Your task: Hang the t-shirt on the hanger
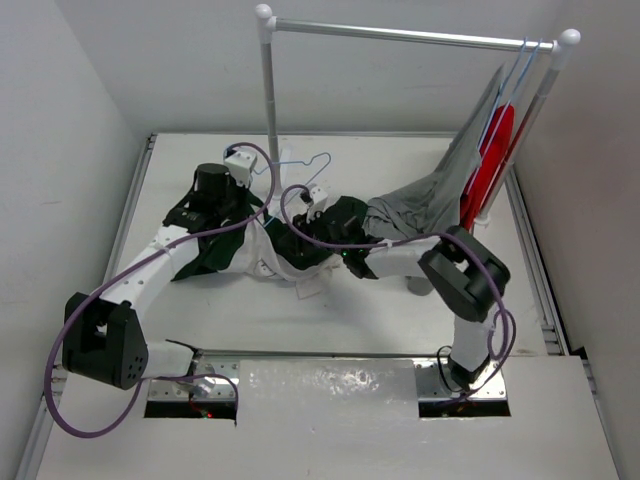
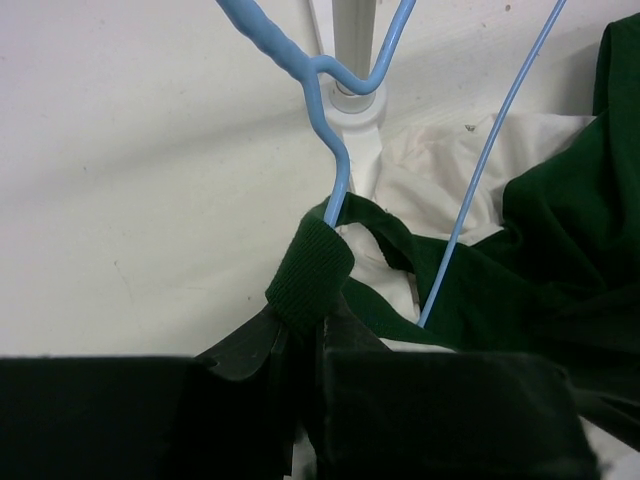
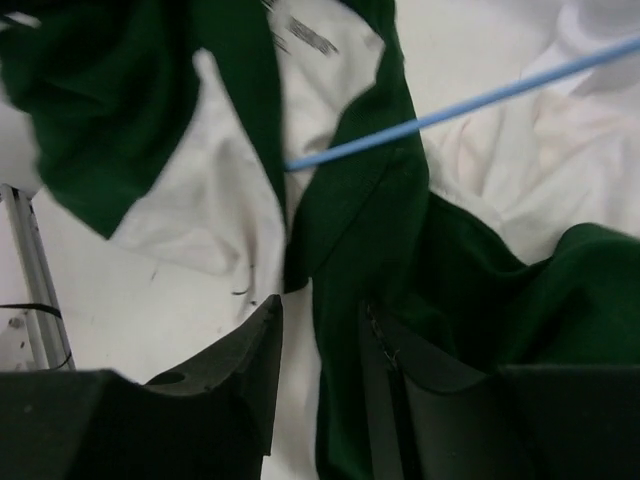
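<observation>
The t-shirt (image 1: 262,258) lies crumpled mid-table, cream-white with dark green sleeves. The pale-blue hanger (image 1: 302,166) lies at its far edge with the hook pointing left. My left gripper (image 1: 243,201) is shut on the green ribbed collar band (image 2: 311,272). In the left wrist view the hanger's wire (image 2: 338,190) runs down into the collar opening right at the pinch. My right gripper (image 1: 303,232) is over the shirt's middle. Its jaws stand open, and a fold of green cloth (image 3: 340,300) lies between its fingers (image 3: 262,345). The hanger wire (image 3: 470,103) crosses the shirt beyond them.
The tall white clothes rail (image 1: 268,90) stands at the back, its post foot (image 2: 355,100) just beyond the hanger. A grey shirt (image 1: 440,190) and a red shirt (image 1: 492,160) hang from the rail's right end and drape onto the table. Walls close in on both sides.
</observation>
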### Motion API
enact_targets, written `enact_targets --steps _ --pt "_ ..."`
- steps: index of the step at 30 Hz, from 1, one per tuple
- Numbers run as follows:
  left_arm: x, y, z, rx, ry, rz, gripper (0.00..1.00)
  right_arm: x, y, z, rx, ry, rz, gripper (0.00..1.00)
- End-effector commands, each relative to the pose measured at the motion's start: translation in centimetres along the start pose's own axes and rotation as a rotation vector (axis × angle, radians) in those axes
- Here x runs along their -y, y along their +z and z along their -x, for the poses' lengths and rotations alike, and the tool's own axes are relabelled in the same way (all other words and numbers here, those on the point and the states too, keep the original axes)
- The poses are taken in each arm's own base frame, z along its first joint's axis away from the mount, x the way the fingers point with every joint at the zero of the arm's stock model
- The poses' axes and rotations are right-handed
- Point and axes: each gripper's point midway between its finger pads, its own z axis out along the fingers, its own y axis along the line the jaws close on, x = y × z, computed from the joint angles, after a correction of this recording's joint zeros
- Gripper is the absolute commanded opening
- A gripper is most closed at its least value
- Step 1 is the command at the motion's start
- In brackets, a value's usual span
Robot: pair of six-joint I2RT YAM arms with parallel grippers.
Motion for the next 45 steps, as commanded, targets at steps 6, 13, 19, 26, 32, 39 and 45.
enact_targets --steps 6,13,19,26,32,39,45 --pt "-0.5 -0.7 3.6 0.13 -0.04 0.0 0.0 -2.1 4.4 1.7 0.05 0.09 0.095 0.42" --pt "0.3 -0.5 3.3 0.122 -0.039 -0.042 0.0 -0.2 7.0 0.3 0.034 0.18 0.03 0.52" --pt "0.3 -0.4 2.8 0.114 -0.008 -0.044 0.0 0.9 5.3 0.8 0.123 0.318 0.098 0.46" --pt "1.6 -0.1 2.1 0.106 0.037 -0.125 0.0 3.8 3.5 1.6 0.184 0.32 0.018 0.56" --pt "2.5 -0.3 2.0 0.111 0.053 -0.178 0.0 3.2 5.0 2.2 0.198 0.375 0.072 0.45" --pt "3.2 -0.2 1.6 0.112 0.057 -0.218 0.0 4.1 5.5 2.1 0.188 0.38 0.011 0.47" --pt "2.4 -0.3 2.5 0.135 0.047 -0.169 0.0 3.0 6.9 -0.8 0.092 0.351 0.0 0.49"
